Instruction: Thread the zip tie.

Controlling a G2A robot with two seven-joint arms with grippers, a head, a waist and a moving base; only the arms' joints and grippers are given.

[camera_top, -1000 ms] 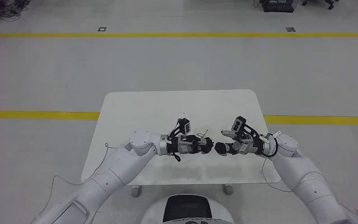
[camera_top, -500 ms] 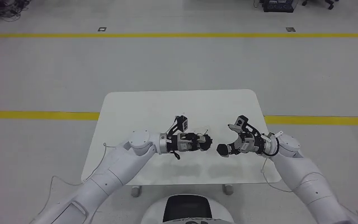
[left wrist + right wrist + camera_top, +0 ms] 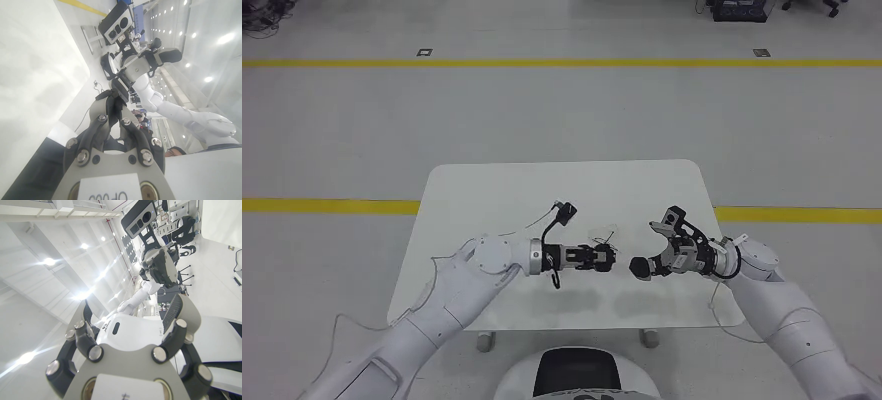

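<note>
Left wrist view: closed fingers of left end effector (image 3: 113,106), no zip tie seen between them. Top view: right end effector (image 3: 646,250) spread wide, facing left one, near it, both above white counter (image 3: 492,190).

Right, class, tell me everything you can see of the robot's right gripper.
The right gripper is open, its two fingers spread wide with nothing between them. They look like grey metal or plastic, faced with black ribbed pads and hinged on black links with silver bolts to a grey base plate. It hangs over the white table's near right part, pointing at the left gripper, a small gap apart, touching nothing.
</note>
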